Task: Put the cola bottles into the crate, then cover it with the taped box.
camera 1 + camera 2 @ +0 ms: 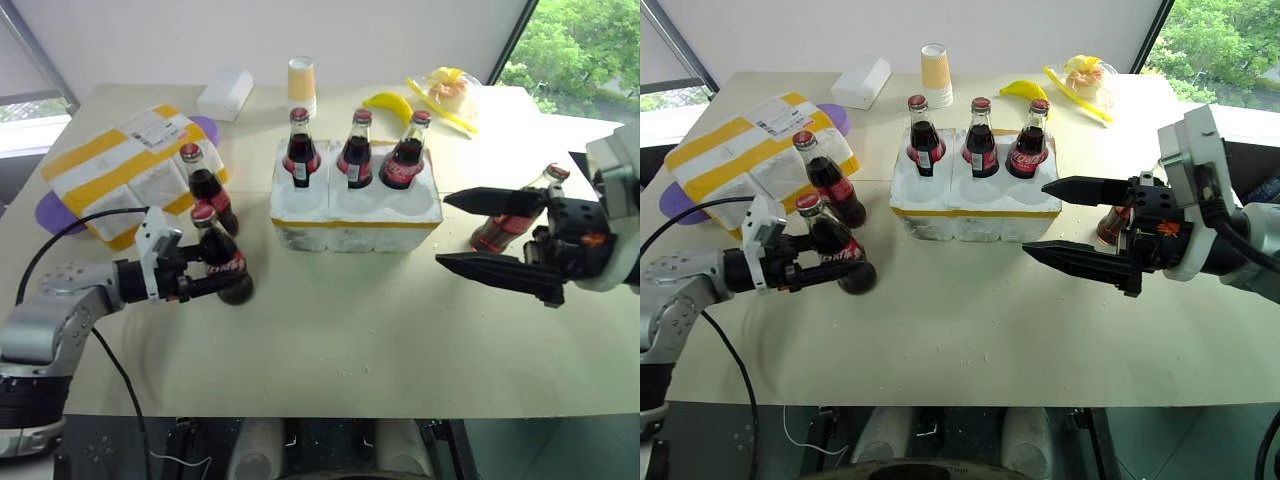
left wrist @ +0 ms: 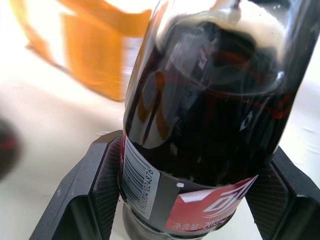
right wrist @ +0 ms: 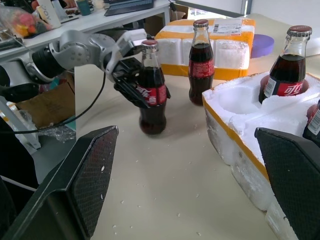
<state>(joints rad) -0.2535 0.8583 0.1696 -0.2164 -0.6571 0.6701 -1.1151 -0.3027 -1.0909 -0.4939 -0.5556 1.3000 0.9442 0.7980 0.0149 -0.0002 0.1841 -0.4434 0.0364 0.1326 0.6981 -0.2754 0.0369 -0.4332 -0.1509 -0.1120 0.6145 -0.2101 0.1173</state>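
Three cola bottles (image 1: 355, 150) stand in the crate (image 1: 356, 212); left gripper (image 1: 215, 272) pinches another, right gripper (image 1: 450, 232) spread.

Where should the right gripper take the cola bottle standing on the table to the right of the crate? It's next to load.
Grip the cola bottle around its labelled body, coming level from its open right side. It stands upright with the crate on its left, and the right gripper already stands open beside it.
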